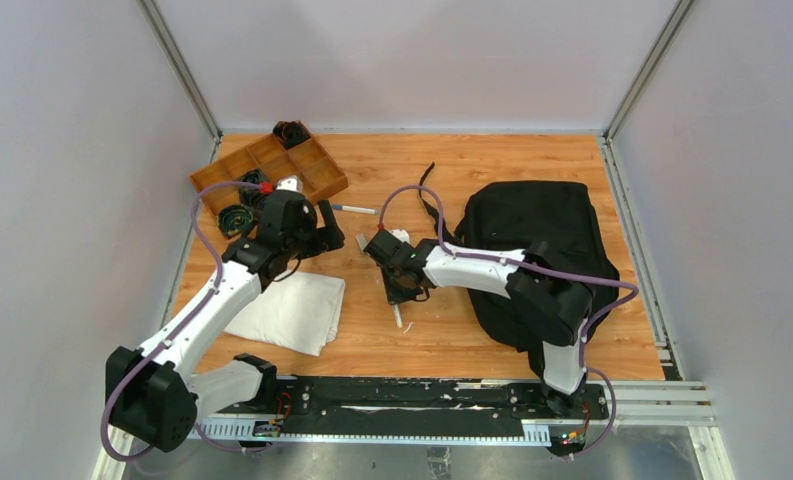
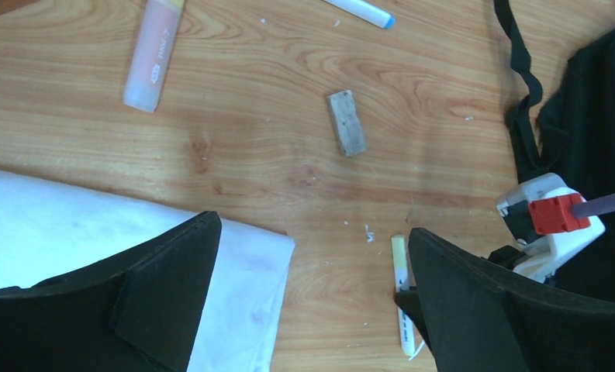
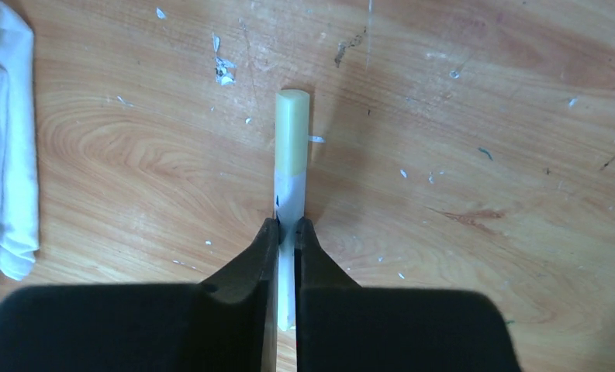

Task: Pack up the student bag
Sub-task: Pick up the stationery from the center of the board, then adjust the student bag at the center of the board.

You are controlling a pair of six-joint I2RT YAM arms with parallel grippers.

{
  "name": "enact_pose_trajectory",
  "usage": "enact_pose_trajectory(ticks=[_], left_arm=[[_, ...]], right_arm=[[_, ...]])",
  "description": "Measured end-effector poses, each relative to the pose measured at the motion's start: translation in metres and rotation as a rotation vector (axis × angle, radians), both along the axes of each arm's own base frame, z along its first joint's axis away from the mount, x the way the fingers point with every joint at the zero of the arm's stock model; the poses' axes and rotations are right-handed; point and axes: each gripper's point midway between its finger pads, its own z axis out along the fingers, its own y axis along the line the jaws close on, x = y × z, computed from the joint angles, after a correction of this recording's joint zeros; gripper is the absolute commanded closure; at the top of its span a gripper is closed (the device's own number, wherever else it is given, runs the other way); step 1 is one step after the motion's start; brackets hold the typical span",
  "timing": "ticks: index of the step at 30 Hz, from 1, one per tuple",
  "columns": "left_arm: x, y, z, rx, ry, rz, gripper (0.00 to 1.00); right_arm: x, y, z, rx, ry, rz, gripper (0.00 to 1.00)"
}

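Right pincer [image 3: 286,226] pinches a white marker [image 3: 291,132] with a pale yellow cap, low over the tabletop [image 3: 482,155]; the marker possibly rests on the wood, unclear. Left pincer [image 2: 313,229] spread wide above the white cloth [image 2: 71,225] edge. Student bag [image 1: 537,235] lies flat on the tabletop's right side.

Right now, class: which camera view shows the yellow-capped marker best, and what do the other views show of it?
The right wrist view: the yellow-capped marker fills the centre, the right claw closed on its barrel. The left wrist view shows it small, near the bottom; the top view, only a sliver.
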Motion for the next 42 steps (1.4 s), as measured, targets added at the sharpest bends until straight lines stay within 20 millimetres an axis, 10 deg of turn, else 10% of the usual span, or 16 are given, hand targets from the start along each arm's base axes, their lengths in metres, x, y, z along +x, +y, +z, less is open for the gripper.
enact_pose_trajectory(ticks=[8, 15, 20, 24, 33, 42], left_arm=[[0.012, -0.034, 0.004, -0.046, -0.036, -0.173, 0.00], [0.054, -0.115, 0.041, -0.025, -0.098, -0.448, 0.02], [0.072, -0.171, 0.077, -0.107, -0.170, -0.631, 0.04], [0.067, -0.232, 0.081, -0.104, -0.182, -0.772, 0.04], [0.035, -0.365, 0.058, -0.091, -0.166, -1.011, 0.12], [0.051, -0.396, -0.013, -0.022, -0.121, -0.985, 0.24]], right_arm=[[-0.004, -0.008, 0.002, 0.008, -0.016, 0.015, 1.00], [0.001, -0.041, 0.048, 0.087, -0.074, 0.032, 1.00], [0.036, -0.109, 0.118, 0.221, -0.234, -0.162, 1.00], [0.056, -0.191, 0.136, 0.240, -0.324, -0.398, 1.00], [0.043, -0.306, 0.141, 0.199, -0.348, -0.724, 1.00], [0.062, -0.335, 0.177, 0.194, -0.419, -0.769, 1.00]])
